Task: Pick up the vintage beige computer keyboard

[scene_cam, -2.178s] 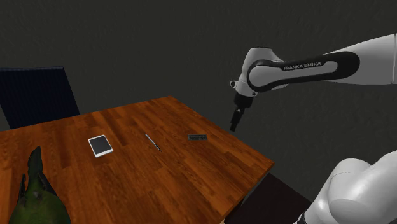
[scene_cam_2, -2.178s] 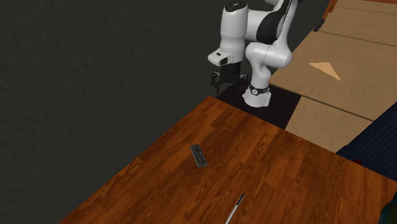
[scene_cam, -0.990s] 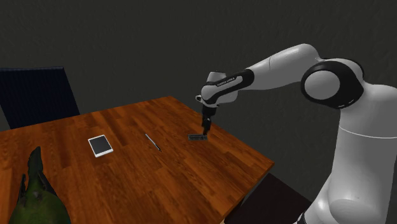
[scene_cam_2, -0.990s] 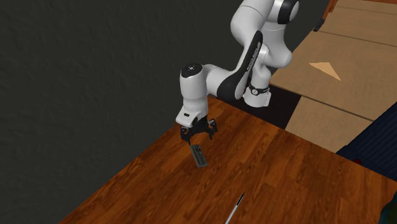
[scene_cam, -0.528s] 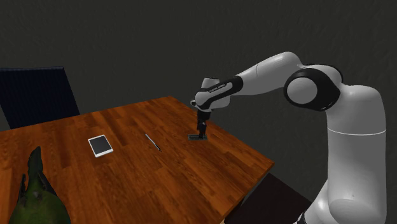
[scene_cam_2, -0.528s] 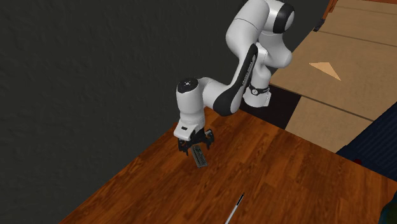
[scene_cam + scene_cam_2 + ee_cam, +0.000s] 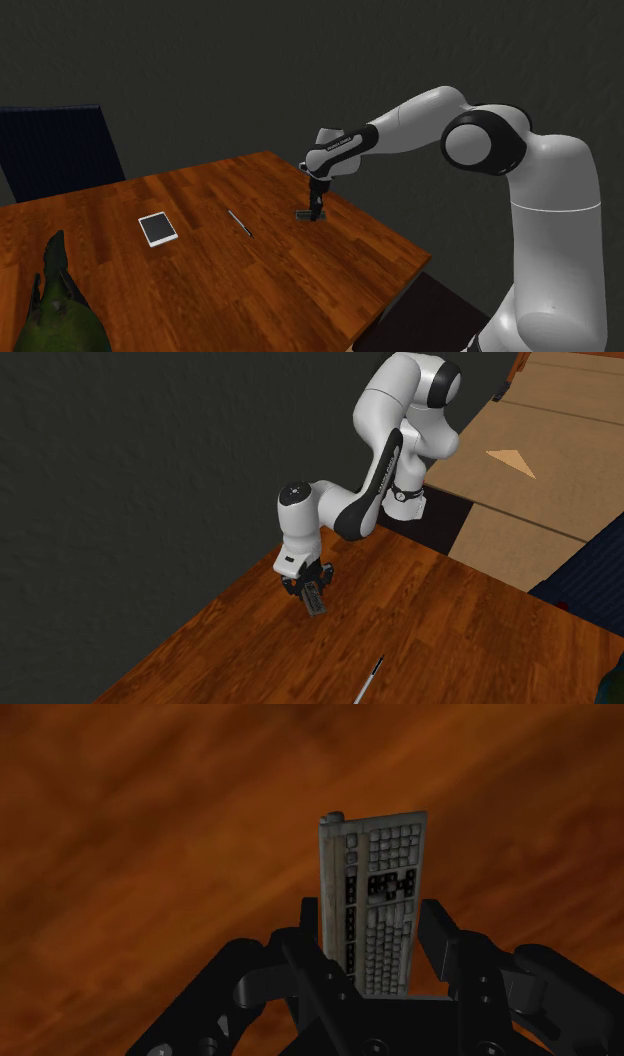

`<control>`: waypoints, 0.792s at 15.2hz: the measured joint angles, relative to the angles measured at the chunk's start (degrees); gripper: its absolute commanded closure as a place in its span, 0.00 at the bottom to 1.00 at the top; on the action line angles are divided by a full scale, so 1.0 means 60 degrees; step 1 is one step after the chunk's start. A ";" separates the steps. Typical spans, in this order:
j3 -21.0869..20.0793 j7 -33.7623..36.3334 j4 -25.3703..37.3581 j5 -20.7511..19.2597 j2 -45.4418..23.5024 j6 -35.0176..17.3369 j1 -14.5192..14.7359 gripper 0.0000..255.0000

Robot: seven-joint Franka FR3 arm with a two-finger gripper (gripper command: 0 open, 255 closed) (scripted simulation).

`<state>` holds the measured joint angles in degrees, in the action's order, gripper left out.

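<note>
My bench [image 7: 300,290] is a reddish-brown wooden plank top that fills the lower left of the shoulder view. A rectangular grey-beige computer keyboard [image 7: 375,904] with pale and dark keys lies flat on it, near the centre of that frame. Left of it lies a thin grey pen-like stick [image 7: 239,223]. Further left is a flat white-framed tablet with a grey screen [image 7: 157,229]. All three lie well apart. A green feathery shape [image 7: 55,305] overlaps the bench at the lower left corner; I cannot tell whether it rests there.
</note>
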<state>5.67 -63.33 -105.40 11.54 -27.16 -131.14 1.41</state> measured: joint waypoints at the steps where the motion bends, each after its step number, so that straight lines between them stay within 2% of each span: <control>1: 0.0000 0.0000 0.0003 0.0000 -0.0001 0.0003 0.0000 1.00; 7: 0.0003 0.0015 -0.0016 -0.0009 0.0043 0.0028 0.0010 1.00; 12: 0.0046 0.0111 0.0067 -0.0101 0.0396 0.0472 0.0038 1.00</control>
<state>5.95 -62.67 -105.00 10.94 -24.79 -128.31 1.64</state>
